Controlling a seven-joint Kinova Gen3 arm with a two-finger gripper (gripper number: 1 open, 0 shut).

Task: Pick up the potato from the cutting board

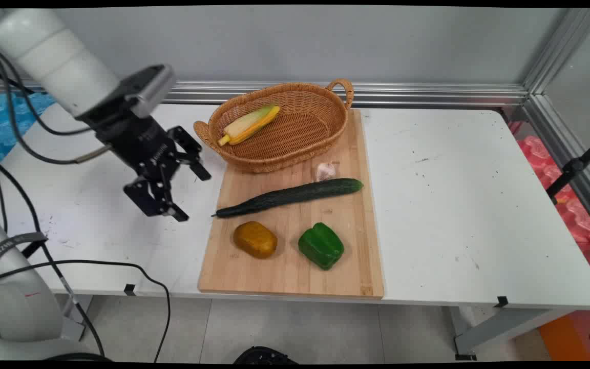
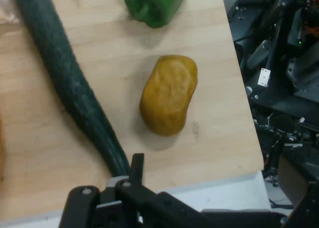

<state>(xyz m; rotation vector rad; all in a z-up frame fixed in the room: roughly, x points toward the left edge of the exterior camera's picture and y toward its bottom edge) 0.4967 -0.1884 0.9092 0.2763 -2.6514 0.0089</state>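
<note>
While my tool (image 1: 187,177) hangs wide open and empty over the counter (image 1: 454,205), it is nearest the cucumber (image 1: 290,197) tip on the board (image 1: 295,277). The cucumber looks long, firm, smooth; its middle seems best to hold. Potato (image 1: 255,239) lies just beside.

On the board (image 1: 295,256), the basket (image 1: 279,128) sits at 12 o'clock, cucumber (image 1: 290,197) across the middle, potato (image 1: 255,239) at 7, pepper (image 1: 321,246) at 5.

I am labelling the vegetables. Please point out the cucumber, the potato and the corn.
cucumber (image 1: 295,195): main view, the middle of its long body.
potato (image 2: 168,94): hand view, the centre of its upper side.
corn (image 1: 250,124): main view, the middle of the cob, inside the basket.
</note>
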